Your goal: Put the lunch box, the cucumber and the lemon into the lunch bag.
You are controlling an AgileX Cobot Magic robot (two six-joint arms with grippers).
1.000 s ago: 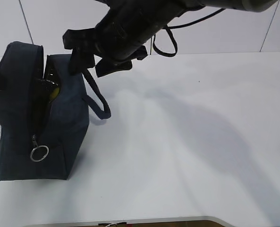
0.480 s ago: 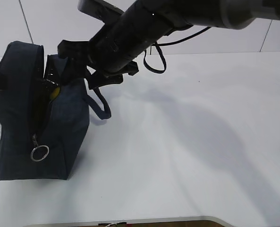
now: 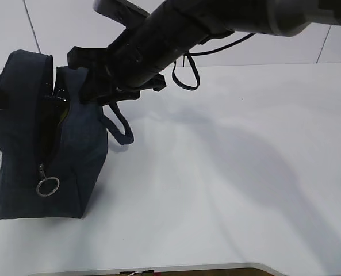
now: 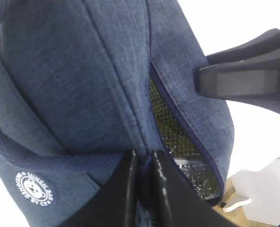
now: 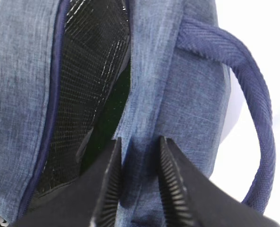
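Note:
The navy lunch bag (image 3: 26,144) stands at the table's left with its top unzipped. My left gripper (image 4: 143,163) is shut on the fabric by the zipper seam at one end, near the white logo (image 4: 34,189). My right gripper (image 5: 137,149) reaches across from the upper right and straddles the bag's right wall (image 3: 84,77), with the fabric filling the gap between its ridged fingers (image 5: 110,184). Black quilted lining (image 5: 92,61) shows in the opening, with a dark green patch deep inside that I cannot identify. The lunch box, the cucumber and the lemon are hidden.
A silver ring pull (image 3: 47,186) hangs at the bag's front end. One loop handle (image 3: 119,123) droops over the right side above the white table (image 3: 233,172). The right arm (image 3: 176,34) crosses above the table's back left.
The right gripper has moved left and down onto the bag's right wall and its jaws have narrowed around it. The yellow spot seen earlier in the opening now shows only dimly. The left gripper is unchanged.

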